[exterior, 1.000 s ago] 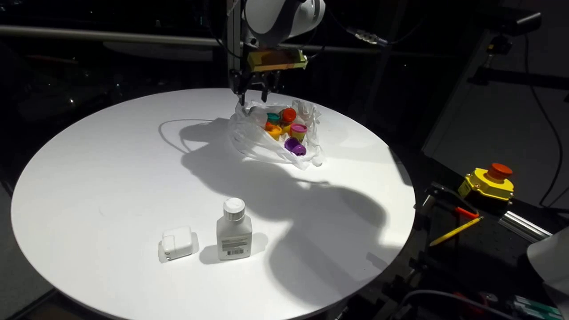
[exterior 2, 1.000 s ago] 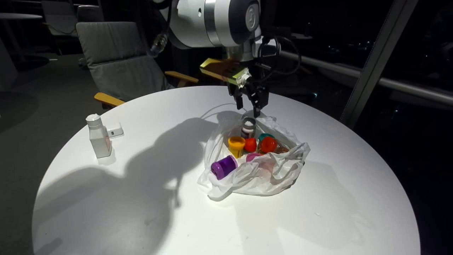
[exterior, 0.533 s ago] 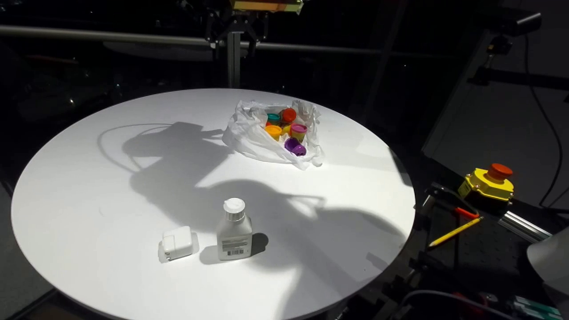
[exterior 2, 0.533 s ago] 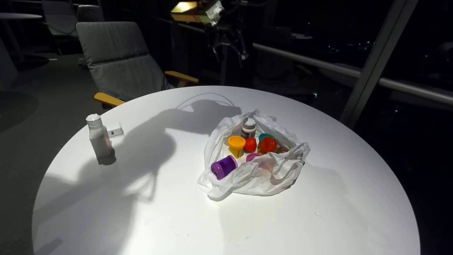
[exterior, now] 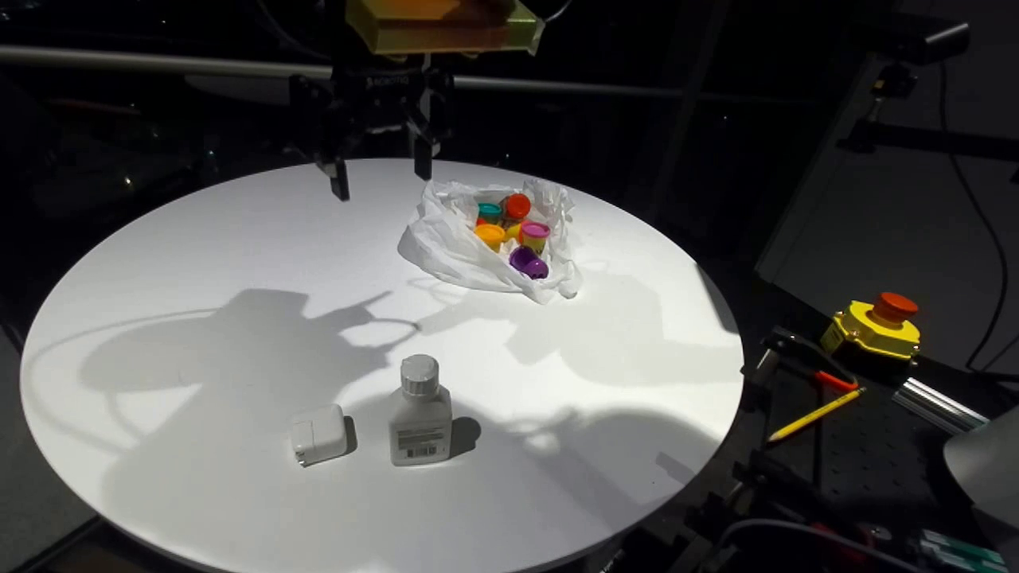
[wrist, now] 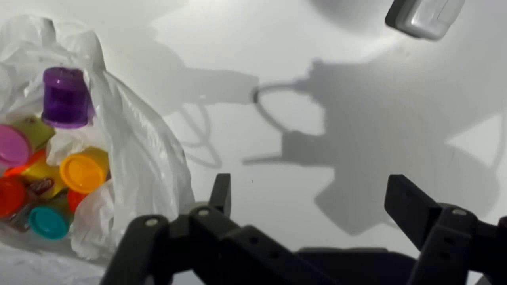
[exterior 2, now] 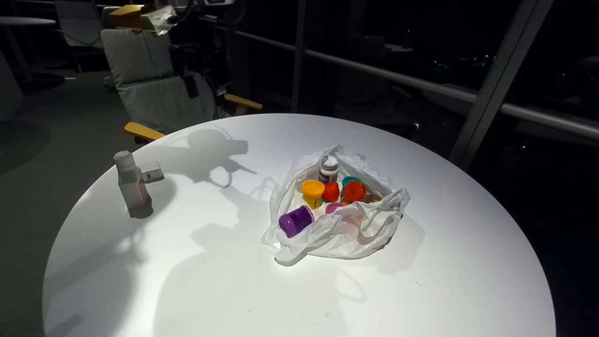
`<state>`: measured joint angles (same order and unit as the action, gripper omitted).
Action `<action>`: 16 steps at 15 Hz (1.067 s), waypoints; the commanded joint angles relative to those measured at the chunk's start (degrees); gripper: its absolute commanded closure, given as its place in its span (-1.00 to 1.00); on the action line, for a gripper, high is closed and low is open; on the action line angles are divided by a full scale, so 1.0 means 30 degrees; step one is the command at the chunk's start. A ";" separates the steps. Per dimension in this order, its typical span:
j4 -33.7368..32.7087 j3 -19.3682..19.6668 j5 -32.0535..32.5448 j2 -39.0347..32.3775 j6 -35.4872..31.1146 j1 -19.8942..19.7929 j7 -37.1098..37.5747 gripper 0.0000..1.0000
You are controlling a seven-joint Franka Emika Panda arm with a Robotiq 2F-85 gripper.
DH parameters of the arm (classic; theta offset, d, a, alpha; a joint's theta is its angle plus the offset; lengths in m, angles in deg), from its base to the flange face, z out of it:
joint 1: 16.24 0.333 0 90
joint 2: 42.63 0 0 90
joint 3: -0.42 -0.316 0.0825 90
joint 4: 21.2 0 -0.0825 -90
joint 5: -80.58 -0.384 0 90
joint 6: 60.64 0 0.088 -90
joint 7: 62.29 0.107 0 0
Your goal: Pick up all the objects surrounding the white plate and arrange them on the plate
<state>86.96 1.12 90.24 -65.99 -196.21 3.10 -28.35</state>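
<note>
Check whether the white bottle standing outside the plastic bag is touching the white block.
Apart. In an exterior view, a strip of the tabletop shows plainly between the white bottle and the white block.

In an exterior view, a round white table (exterior 2: 444, 290) stands in patchy bright light near a grey chair (exterior 2: 140, 61) with wooden armrests (exterior 2: 144, 131), the dim floor (exterior 2: 70, 164) runs back to a far table (exterior 2: 25, 21) and far chair (exterior 2: 77, 23), and a pale rail (exterior 2: 398, 78) and slanting post (exterior 2: 499, 79) show against the dark.
</note>
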 commanded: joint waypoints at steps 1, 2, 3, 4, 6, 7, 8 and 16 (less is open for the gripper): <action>0.0817 -0.1425 -0.1315 -0.0263 0.1387 -0.0191 -0.0575 -1.00; 0.0948 -0.1758 -0.1685 -0.0429 0.1752 -0.0193 -0.0758 -1.00; 0.0944 -0.1987 -0.1815 -0.0644 0.2148 -0.0085 -0.0785 -1.00; 0.1020 -0.2228 -0.1984 -0.0745 0.2428 -0.0010 -0.0915 -1.00; 0.0940 -0.2541 -0.1965 -0.1206 0.2892 0.0137 -0.1239 -1.00; 0.0953 -0.2653 -0.1837 -0.1304 0.3046 0.0239 -0.1351 -1.00; 0.0976 -0.2743 -0.1748 -0.1464 0.3118 0.0315 -0.1547 -1.00; 0.1434 -0.2692 -0.0221 -0.1976 0.3295 0.1269 -0.3165 -1.00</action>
<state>90.74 -7.50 87.27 -72.27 -186.71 5.92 -36.30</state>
